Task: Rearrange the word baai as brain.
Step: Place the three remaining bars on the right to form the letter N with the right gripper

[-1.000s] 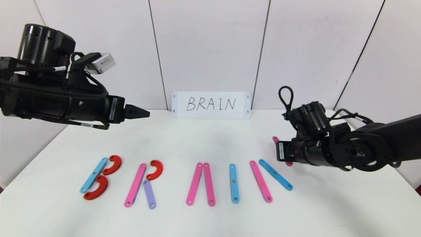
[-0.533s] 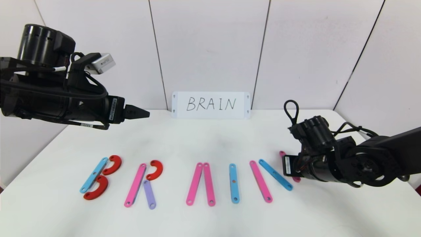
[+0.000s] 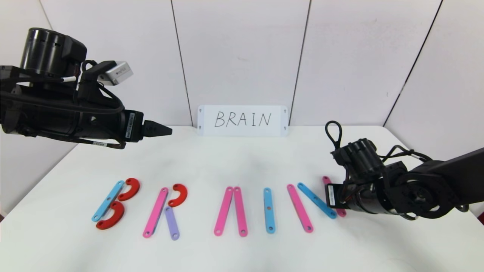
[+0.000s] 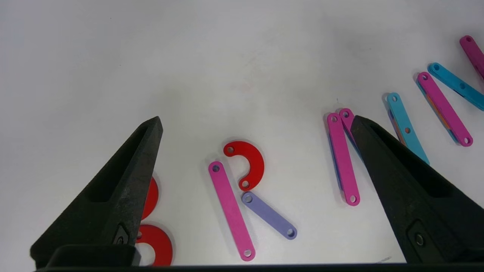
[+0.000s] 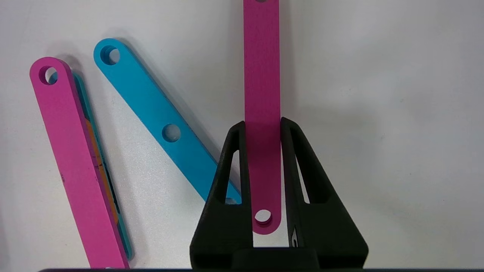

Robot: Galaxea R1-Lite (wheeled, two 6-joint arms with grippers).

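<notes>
Right end effector (image 5: 262,126) closed on pink strip (image 5: 261,75), lowering it as last stroke of N beside blue diagonal (image 5: 162,121), far right; next: release; left end effector (image 3: 160,130) open, parked.

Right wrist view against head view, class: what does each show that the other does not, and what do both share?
Only the right wrist view shows the right gripper with its fingers shut on the edges of the pink strip.

Only the head view shows the BRAIN card, the red curves, the purple strip, and the left gripper raised at the table's left.

Both show the held pink strip, the slanted blue strip and the pink strip beside it.
</notes>
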